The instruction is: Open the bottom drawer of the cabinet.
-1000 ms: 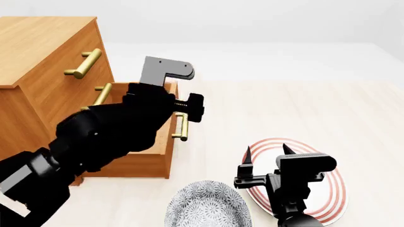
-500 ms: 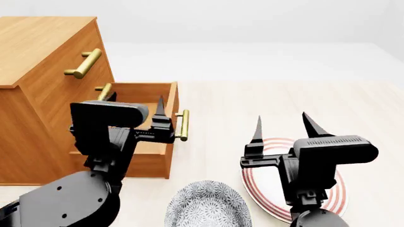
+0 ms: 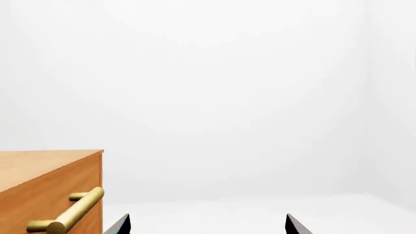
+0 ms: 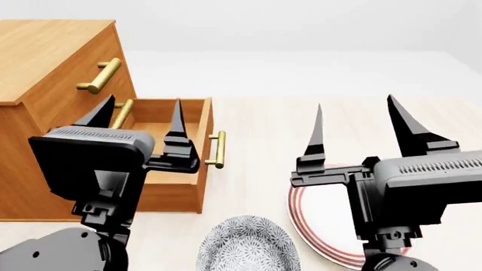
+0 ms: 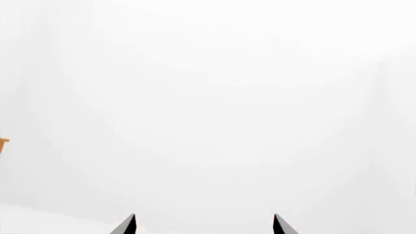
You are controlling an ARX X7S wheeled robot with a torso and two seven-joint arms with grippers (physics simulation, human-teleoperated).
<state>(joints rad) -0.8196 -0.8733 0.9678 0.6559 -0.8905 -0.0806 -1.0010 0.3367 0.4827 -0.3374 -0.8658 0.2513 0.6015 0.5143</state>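
Head view shows the bottom drawer (image 4: 178, 148) pulled out, both grippers since raised clear, fingers apart and empty — job looks done.

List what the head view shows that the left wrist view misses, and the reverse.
Only the head view shows the bottom drawer pulled out of the cabinet, its brass handle, a patterned bowl, a red-ringed plate, the right gripper and the whole left gripper, both open and raised. The left wrist view shows far more of the plain white wall rising behind the scene. Both show the cabinet's top corner, its top drawer handle and the left fingers.
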